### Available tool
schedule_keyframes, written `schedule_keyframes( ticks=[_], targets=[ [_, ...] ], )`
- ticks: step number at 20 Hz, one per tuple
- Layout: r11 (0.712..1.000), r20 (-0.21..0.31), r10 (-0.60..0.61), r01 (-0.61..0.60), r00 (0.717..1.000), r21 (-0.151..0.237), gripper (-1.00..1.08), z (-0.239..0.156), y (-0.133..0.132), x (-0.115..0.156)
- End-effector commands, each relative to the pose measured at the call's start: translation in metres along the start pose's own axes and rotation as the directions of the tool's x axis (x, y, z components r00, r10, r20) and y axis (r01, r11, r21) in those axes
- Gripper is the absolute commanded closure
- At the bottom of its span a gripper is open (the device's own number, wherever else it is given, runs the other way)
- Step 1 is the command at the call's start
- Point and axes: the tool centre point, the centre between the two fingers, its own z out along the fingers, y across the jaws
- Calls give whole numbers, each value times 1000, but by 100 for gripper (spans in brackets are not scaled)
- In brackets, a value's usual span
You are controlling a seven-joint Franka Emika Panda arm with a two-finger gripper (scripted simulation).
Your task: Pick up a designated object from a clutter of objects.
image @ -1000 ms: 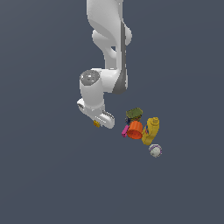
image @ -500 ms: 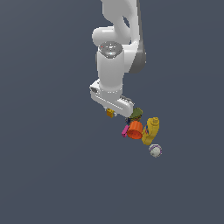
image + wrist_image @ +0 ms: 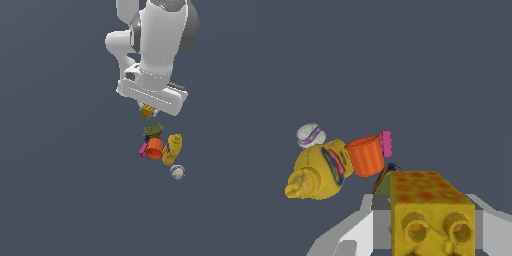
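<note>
The designated object, a small yellow-orange studded brick (image 3: 147, 111) (image 3: 430, 210), hangs under the white hand, above the clutter of objects. My gripper (image 3: 148, 110) (image 3: 430, 225) is shut on it; the wrist view shows the brick filling the space between the fingers. Below it in the exterior view lies the clutter: an olive-green lump (image 3: 153, 131), an orange cup (image 3: 154, 148) (image 3: 365, 155), a pink piece (image 3: 143, 150) (image 3: 386, 143), a yellow bottle (image 3: 172, 149) (image 3: 318, 171) and a whitish-purple ball (image 3: 177, 172) (image 3: 310, 135).
The dark grey floor (image 3: 60, 190) spreads flat on all sides of the cluster. The big white arm body (image 3: 155, 50) fills the upper middle of the exterior view and hides what lies behind it.
The arm has risen and swung toward the exterior view's right with the brick in its grip. It now looms much larger in the picture. The clutter has stayed where it was.
</note>
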Motion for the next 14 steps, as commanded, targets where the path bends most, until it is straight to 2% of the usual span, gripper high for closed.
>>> schedule_keyframes(
  ticks=[1,8,14],
  targets=[
    [1000,0,0,0,1000,0,108,-23,-15,-11],
    [1000,2,-1,1,1000,1,108,-73,-50,-31],
    [1000,3,-1,1,1000,2,108,-96,-67,-40]
  ],
)
